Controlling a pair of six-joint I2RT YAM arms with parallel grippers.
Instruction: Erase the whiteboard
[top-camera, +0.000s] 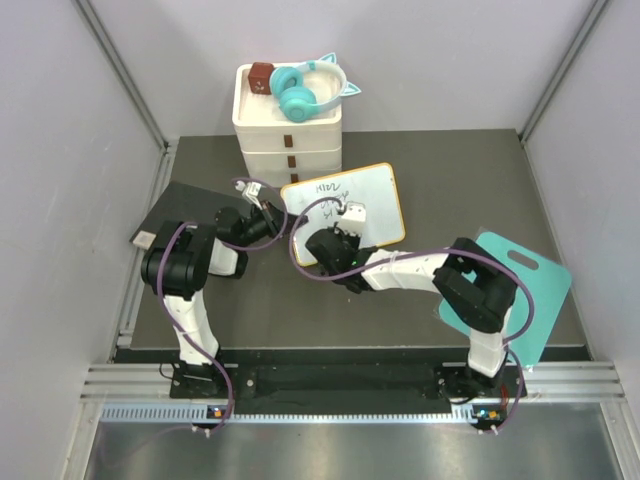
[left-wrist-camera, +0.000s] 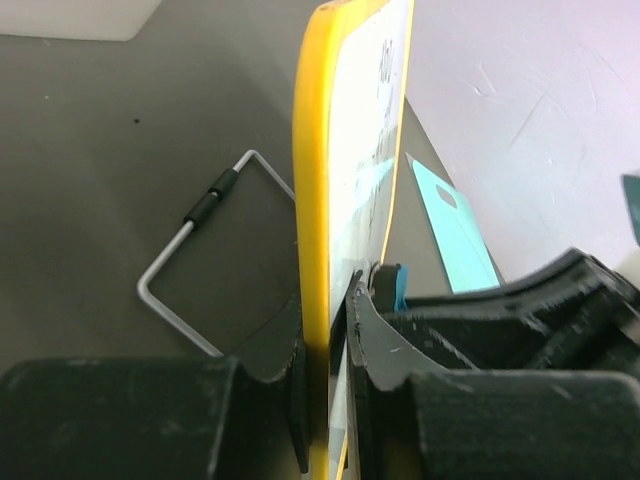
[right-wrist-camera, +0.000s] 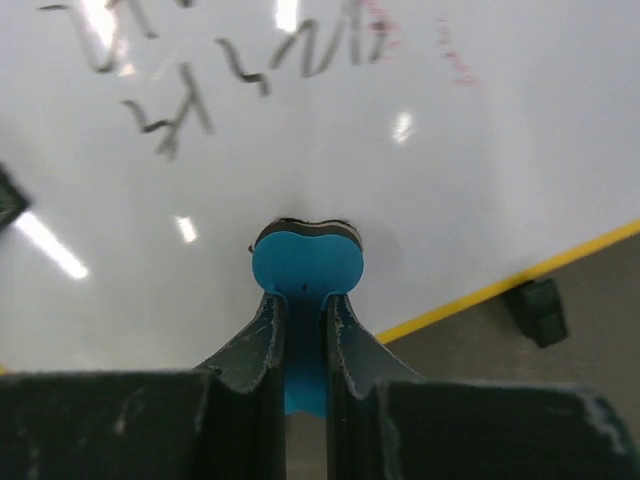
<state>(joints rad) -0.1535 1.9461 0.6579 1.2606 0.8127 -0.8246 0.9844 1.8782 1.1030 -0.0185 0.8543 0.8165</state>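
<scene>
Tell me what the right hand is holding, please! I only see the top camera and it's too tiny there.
Observer: The right gripper is shut on a small blue eraser, and the eraser's tip is against the whiteboard.
Operator: I see black scribbles. Is there any other colour?
Observer: Yes, there are faint red marks to the right of the black writing.
Operator: What's the left hand doing?
Observer: The left gripper pinches the board's yellow frame between its fingers.
</scene>
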